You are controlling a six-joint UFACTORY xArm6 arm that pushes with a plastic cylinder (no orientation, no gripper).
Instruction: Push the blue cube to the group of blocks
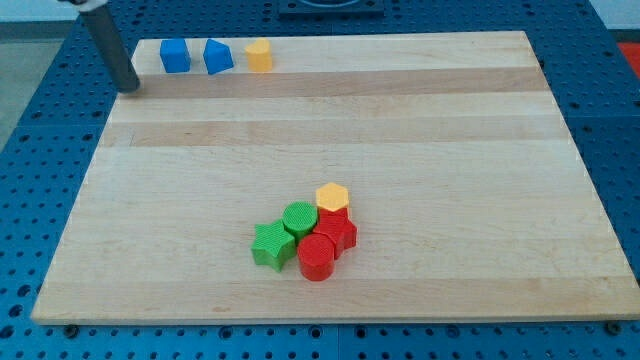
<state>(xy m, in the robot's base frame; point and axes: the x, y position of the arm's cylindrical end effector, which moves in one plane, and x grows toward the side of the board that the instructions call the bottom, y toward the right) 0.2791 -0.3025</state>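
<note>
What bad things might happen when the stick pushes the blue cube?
My tip sits left of the blue cube, so a straight push may knock it into the other blue block and yellow block. The group lies far off, so the cube might veer. It sits near the board's top edge and might slide off.

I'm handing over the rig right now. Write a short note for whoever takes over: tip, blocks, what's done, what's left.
My tip is at the board's top-left edge, left of the blue cube, apart from it.
The blue cube stands first in a top-edge row with another blue block and a yellow block.
The group of blocks sits at bottom centre.
Done: nothing visible yet.
Left: push the cube down-right to the group.
</note>
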